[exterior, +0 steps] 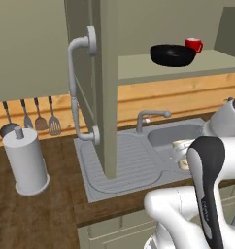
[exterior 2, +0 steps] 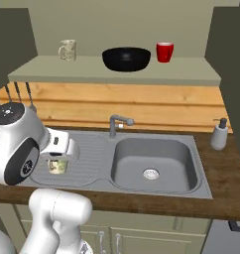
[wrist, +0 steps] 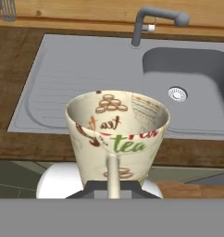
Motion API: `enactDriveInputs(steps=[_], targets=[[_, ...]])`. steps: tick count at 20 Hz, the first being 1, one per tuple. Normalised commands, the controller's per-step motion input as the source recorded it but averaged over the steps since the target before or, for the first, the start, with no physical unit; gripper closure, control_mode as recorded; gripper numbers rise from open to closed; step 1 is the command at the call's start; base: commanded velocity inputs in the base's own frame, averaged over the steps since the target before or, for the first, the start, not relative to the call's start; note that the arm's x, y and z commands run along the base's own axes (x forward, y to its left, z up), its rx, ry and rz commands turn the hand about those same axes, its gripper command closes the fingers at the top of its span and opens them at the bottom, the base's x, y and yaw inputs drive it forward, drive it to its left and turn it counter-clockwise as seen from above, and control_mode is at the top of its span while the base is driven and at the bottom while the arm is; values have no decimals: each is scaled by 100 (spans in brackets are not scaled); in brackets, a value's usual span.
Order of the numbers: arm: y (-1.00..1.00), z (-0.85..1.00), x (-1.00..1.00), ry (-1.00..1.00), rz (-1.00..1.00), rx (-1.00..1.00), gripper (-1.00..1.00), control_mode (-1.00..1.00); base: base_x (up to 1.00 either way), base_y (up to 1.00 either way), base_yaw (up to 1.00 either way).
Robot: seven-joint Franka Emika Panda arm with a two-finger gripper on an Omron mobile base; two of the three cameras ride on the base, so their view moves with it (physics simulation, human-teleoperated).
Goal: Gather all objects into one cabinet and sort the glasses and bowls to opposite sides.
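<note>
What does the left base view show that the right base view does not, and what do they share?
Left base view adds: a white paper towel roll standing on the wooden counter, and the long grey bar handle of the open cabinet door.
Right base view adds: a grey soap dispenser beside the sink, a cream printed mug on the shelf's left end, and the round sink drain.
Both share: the wide black bowl, the red mug, the grey faucet, and a second cream mug carried above the drainboard.

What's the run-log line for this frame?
gripper: shut on cream mug | cream mug: over sink drainboard | cabinet shelf: second cream mug, black bowl, red mug
</note>
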Motion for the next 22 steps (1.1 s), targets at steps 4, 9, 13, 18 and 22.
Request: enactDriveInputs(steps=[4,9,13,18,22], targets=[[0,0,0,0,0,0,100,100,100,52,-6],[0,0,0,0,0,0,100,100,87,47,-7],[0,0,0,0,0,0,100,100,58,50,-7],[12,0,4,-12,-2,-3,100,-100,20,22,-4],[33,8,1,-31,-5,-10,100,-100,0,0,0]])
